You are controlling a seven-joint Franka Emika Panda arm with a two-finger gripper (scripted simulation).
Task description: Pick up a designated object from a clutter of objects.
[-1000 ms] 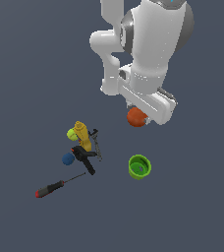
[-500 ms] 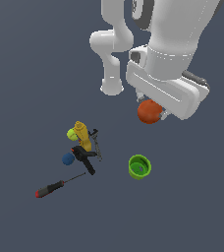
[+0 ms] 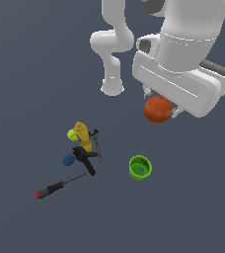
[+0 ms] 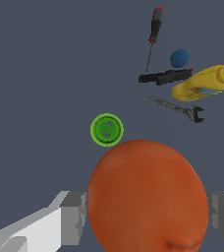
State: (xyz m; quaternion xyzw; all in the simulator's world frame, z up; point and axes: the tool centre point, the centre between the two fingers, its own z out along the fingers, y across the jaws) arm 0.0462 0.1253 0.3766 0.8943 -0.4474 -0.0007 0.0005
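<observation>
Orange-red ball (image 4: 146, 197) smooth, matt; green cup (image 3: 140, 167) glossy plastic.

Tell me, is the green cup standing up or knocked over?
Standing up. Both views look down into the green cup: its round rim is a full circle with the inside bottom showing, and only the exterior view shows some of its outer side wall.

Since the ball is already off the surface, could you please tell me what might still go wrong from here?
1. The orange-red ball is smooth and round, and the pincer holds it only at two side pads; it could slip out during a fast move.
2. If it drops, it would likely roll, perhaps towards the green cup or into the clutter by the yellow bottle.
3. The ball fills much of the wrist view, hiding what lies directly below.
</observation>
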